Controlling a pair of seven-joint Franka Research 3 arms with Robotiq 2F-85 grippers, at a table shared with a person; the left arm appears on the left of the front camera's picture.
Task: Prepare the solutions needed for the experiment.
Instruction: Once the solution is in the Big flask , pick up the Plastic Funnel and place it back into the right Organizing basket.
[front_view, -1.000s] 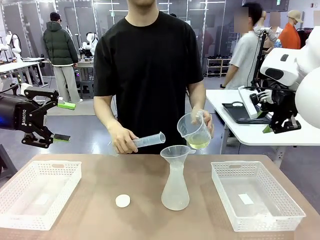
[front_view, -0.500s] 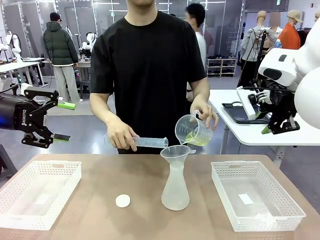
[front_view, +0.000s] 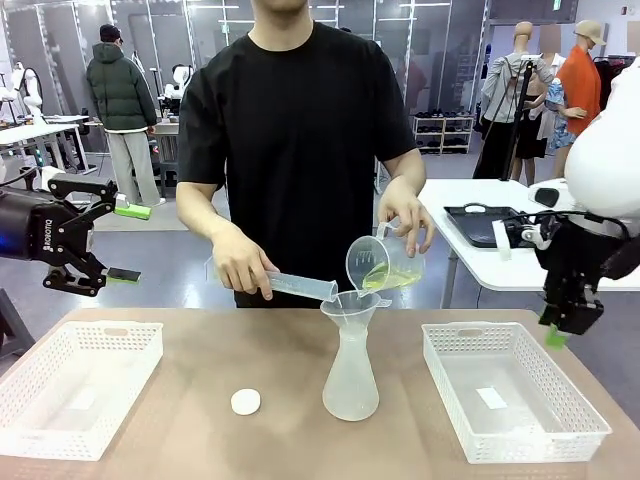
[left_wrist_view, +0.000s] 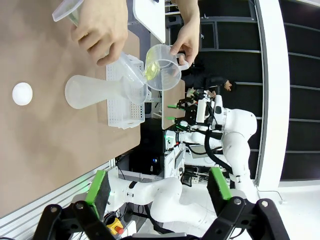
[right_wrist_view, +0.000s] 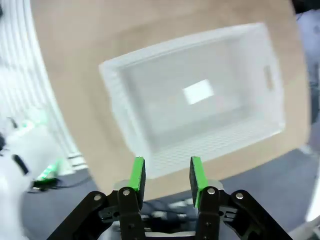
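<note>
Noted pale yellow-green clear liquid (front_view: 386, 281) low in a tilted translucent plastic beaker (front_view: 368, 260), gripped from above by a person's hand (front_view: 404, 215) over a whitish plastic flask (front_view: 351, 375), well apart from left gripper (front_view: 130, 243), jaws wide and empty, and right gripper (right_wrist_view: 166, 175), fingers part-way apart, empty.
</note>
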